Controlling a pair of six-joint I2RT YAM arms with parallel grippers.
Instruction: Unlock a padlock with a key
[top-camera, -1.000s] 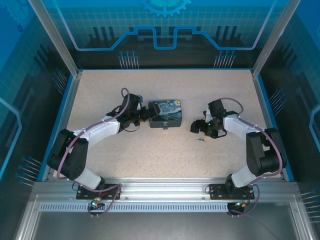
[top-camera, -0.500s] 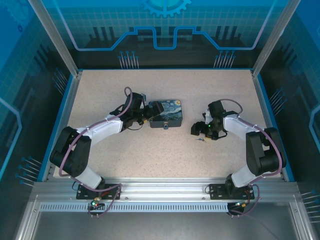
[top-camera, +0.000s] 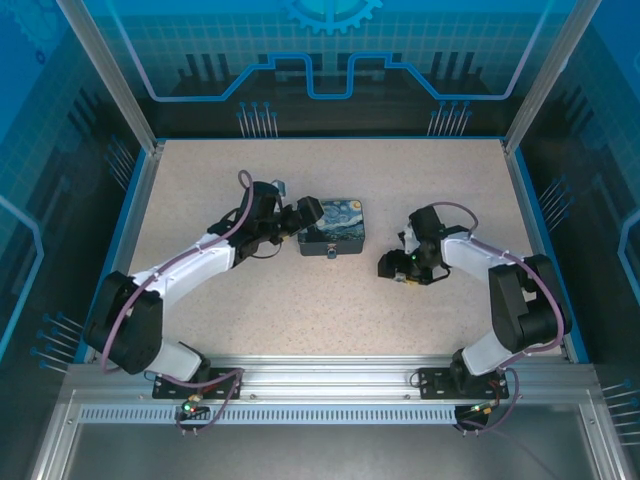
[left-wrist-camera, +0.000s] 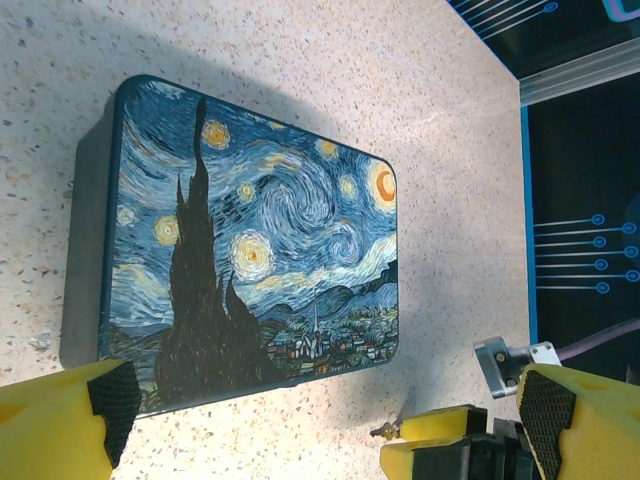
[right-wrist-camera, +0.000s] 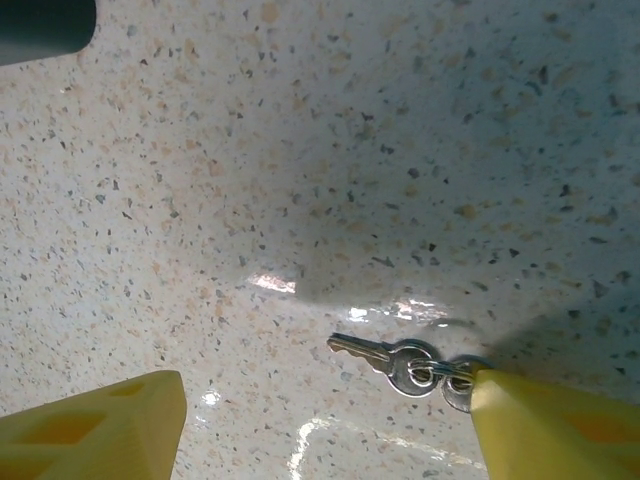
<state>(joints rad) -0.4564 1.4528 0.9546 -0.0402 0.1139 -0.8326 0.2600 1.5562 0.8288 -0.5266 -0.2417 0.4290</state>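
Little was done: the key (right-wrist-camera: 385, 358) lay unheld between the right gripper's (right-wrist-camera: 325, 410) spread fingers; the left gripper (left-wrist-camera: 330, 410) gaped empty by the box (left-wrist-camera: 250, 240); the padlock (top-camera: 330, 252) sat untouched.

This is a robotics lab cell, not a home or shop: a speckled table (top-camera: 330, 170) stands fenced by aluminium posts (top-camera: 107, 75) and glossy blue panels (top-camera: 420, 50) printed with a gear, grid and circuit lines. Two small arms, the left arm (top-camera: 190, 263) and the right arm (top-camera: 480, 250), are bolted to a metal rail (top-camera: 330, 375) at the table's near edge. Purple cables (top-camera: 232, 378) loop from their bases down to plugs on a slotted strip (top-camera: 330, 413).
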